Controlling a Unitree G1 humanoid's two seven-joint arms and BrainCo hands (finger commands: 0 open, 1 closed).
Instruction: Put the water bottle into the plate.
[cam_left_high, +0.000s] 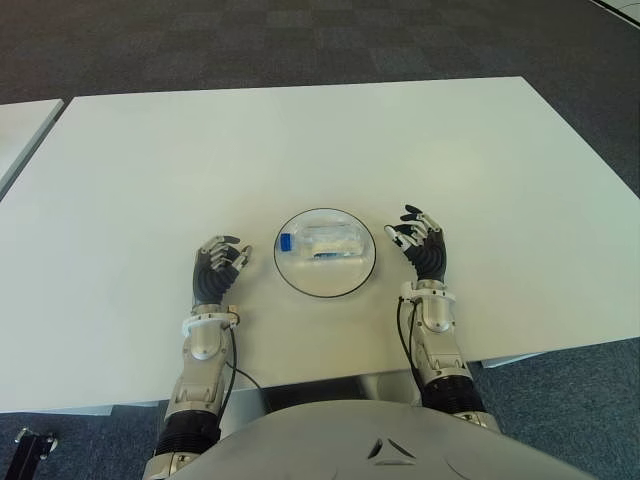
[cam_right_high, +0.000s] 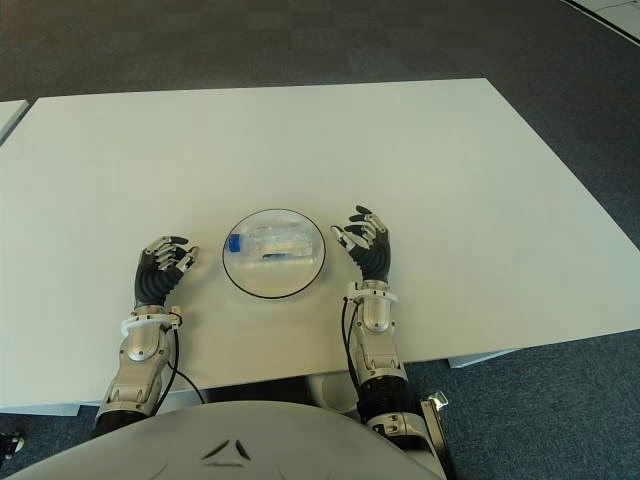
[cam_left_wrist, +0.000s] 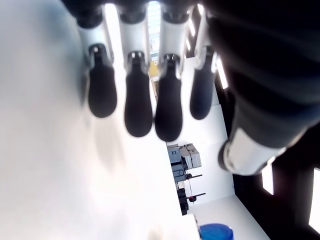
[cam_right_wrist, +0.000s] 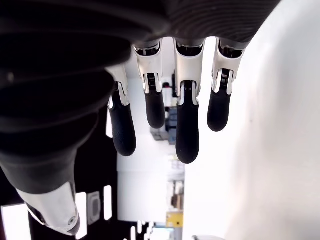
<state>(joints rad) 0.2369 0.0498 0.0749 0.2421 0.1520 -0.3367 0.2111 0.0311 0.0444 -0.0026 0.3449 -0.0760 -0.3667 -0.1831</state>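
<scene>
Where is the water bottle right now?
The water bottle lies on its side in the plate, between the left hand and right hand, both empty, its blue cap toward the left hand.

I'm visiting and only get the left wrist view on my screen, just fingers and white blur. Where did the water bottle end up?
Observer: The water bottle lies on its side inside the plate, blue cap toward the robot's left.
Operator: Is either hand holding it?
Observer: No. The right hand shows just right of the plate, fingers relaxed and holding nothing.
Operator: And the hand whose camera I'm seeing?
Observer: The left hand shows just left of the plate, over the white table, also holding nothing.
</scene>
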